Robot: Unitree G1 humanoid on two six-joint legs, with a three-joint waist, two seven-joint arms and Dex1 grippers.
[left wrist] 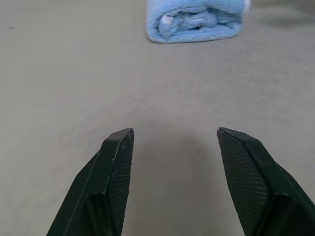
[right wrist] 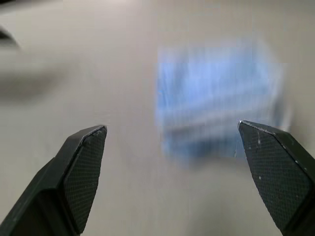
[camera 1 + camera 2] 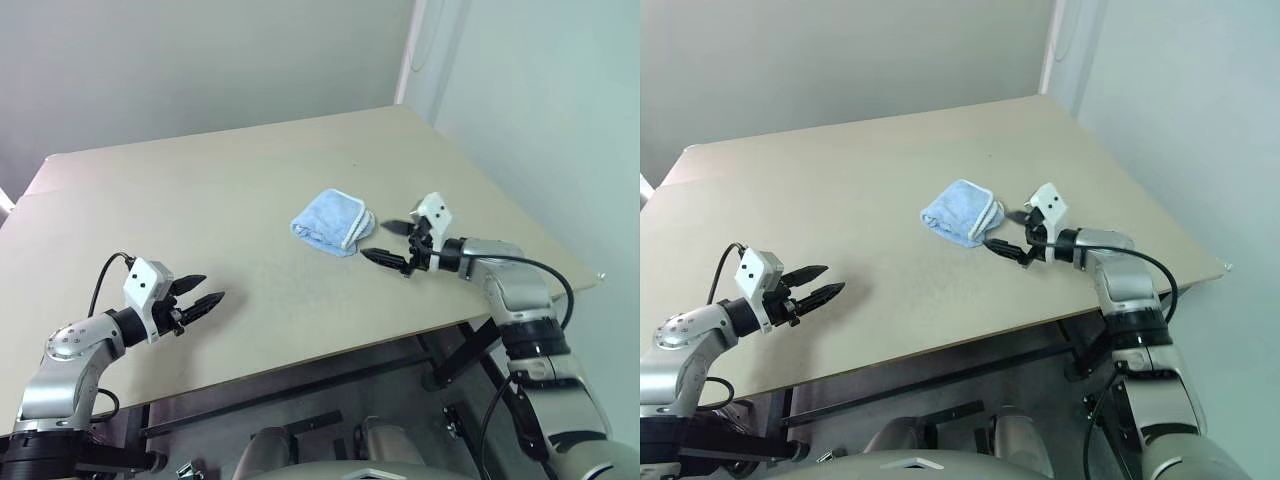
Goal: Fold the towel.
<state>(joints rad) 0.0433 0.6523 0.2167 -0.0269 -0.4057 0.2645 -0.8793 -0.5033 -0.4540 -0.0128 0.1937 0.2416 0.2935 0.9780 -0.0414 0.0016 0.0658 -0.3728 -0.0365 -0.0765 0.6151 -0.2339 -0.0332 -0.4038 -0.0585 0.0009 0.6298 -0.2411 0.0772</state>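
The towel (image 3: 330,221) is a small light-blue cloth with white edging, lying folded into a compact bundle on the table's right half. My right gripper (image 3: 388,243) hovers just to its right, a short gap away, open with nothing between its fingers. The right wrist view has the towel (image 2: 216,101) ahead of the spread fingertips. My left gripper (image 3: 203,291) hangs over the table's near left part, far from the towel, open and empty. In the left wrist view the towel (image 1: 194,20) lies well beyond its fingers.
The beige table (image 3: 200,190) carries nothing but the towel. Its right edge (image 3: 560,250) runs close behind my right arm, and the front edge passes just under my left arm. Pale walls stand behind and to the right.
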